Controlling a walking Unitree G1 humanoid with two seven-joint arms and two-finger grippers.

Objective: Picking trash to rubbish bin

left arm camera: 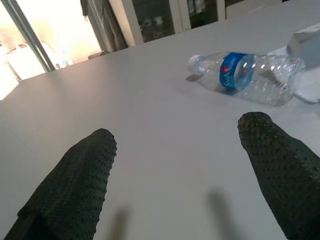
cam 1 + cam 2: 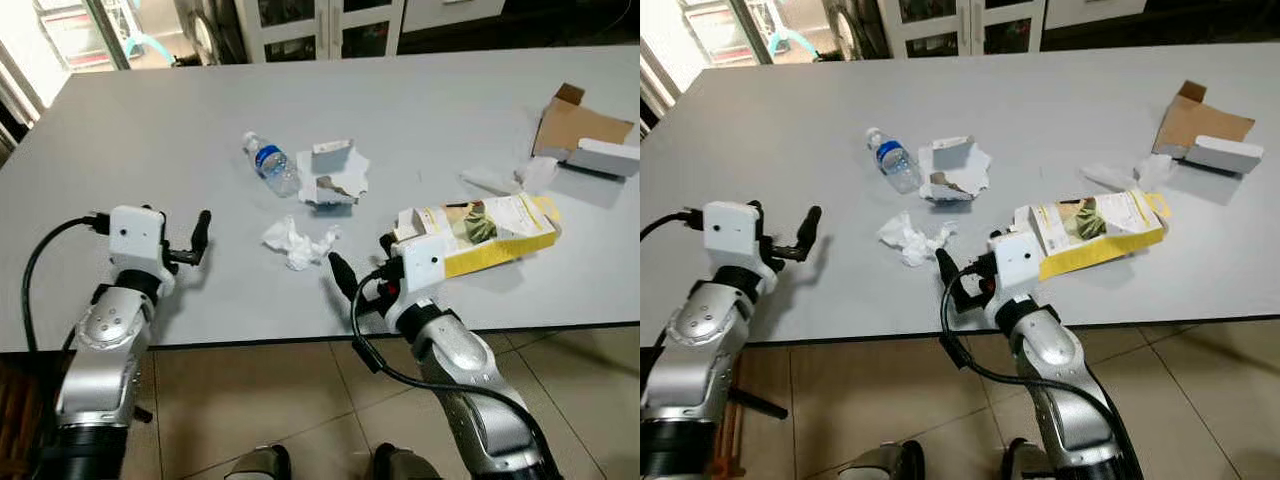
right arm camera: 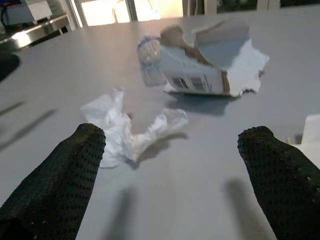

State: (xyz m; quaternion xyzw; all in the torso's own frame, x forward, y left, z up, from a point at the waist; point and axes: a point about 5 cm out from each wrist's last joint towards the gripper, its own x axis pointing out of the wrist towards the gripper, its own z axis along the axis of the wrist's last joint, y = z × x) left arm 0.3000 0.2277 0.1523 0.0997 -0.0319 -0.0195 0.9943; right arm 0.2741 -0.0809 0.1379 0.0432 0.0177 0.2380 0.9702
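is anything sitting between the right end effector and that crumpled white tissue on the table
Nothing visible does. The right end effector is open and aimed at the crumpled tissue, with only bare table between its fingers and the tissue. The torn white box and plastic bottle lie beyond the tissue, not in the path.

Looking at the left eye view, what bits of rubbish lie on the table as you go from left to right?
Plastic water bottle → crumpled white tissue → torn white carton → yellow and white box → open cardboard box.
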